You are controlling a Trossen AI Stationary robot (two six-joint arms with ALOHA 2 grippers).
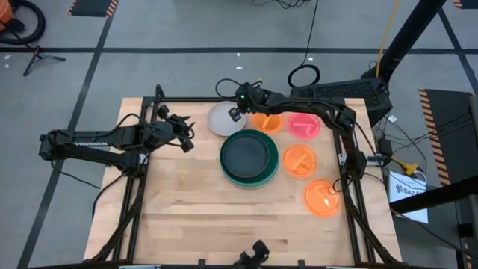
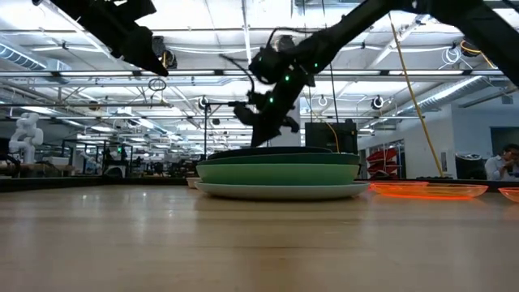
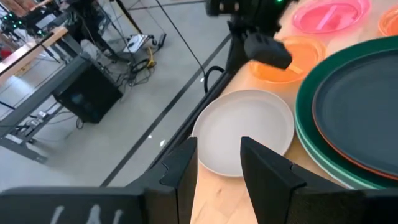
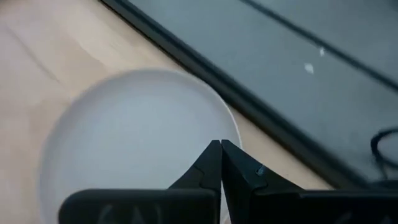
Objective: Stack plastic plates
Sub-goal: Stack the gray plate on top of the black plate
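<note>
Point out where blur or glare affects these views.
Right wrist view: the white plate looks soft beyond the right gripper, whose fingertips meet. Low view: bright ceiling lights glare behind the plate stack. Left wrist view: the near fingers of the left gripper are soft.

No legible text, label or number found anywhere; white lettering on the left arm (image 1: 95,140) and a floor sign (image 1: 407,190) at four o'clock stayed unreadable.
</note>
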